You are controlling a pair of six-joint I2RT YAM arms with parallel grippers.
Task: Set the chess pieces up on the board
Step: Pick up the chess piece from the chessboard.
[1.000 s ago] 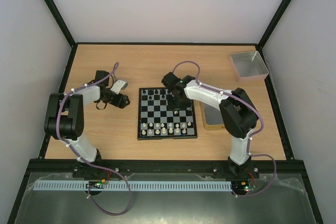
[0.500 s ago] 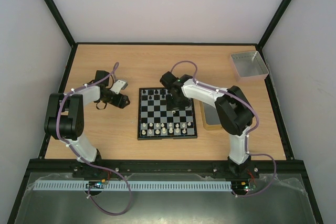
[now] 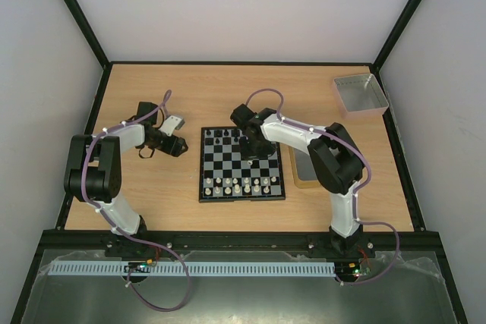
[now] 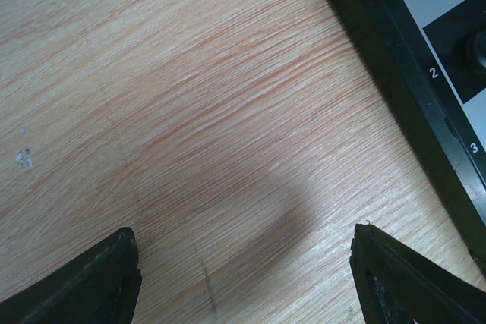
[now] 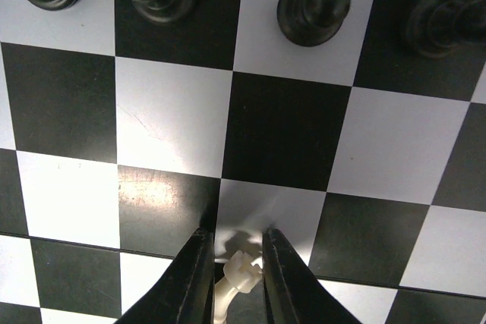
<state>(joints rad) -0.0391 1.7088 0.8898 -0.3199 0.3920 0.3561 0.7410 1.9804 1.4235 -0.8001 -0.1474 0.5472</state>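
Observation:
The board (image 3: pixel 241 199) lies mid-table. White chess pieces (image 3: pixel 239 185) line its near rows and a few black ones (image 3: pixel 220 136) stand at its far left. My right gripper (image 3: pixel 254 142) hangs over the board's far right part. In the right wrist view it (image 5: pixel 234 244) is shut on a small white piece (image 5: pixel 239 275) with a notched top, held above a white square, with black pieces (image 5: pixel 313 7) in a row ahead. My left gripper (image 3: pixel 181 146) is open and empty over bare wood left of the board; its wrist view (image 4: pixel 247 278) shows the board's rim (image 4: pixel 395 73).
A grey metal tray (image 3: pixel 360 94) stands at the far right corner. A tan-rimmed tray (image 3: pixel 305 168) lies just right of the board, partly under the right arm.
My right arm has shifted slightly left and farther over the board's far rows. The left arm has not moved.

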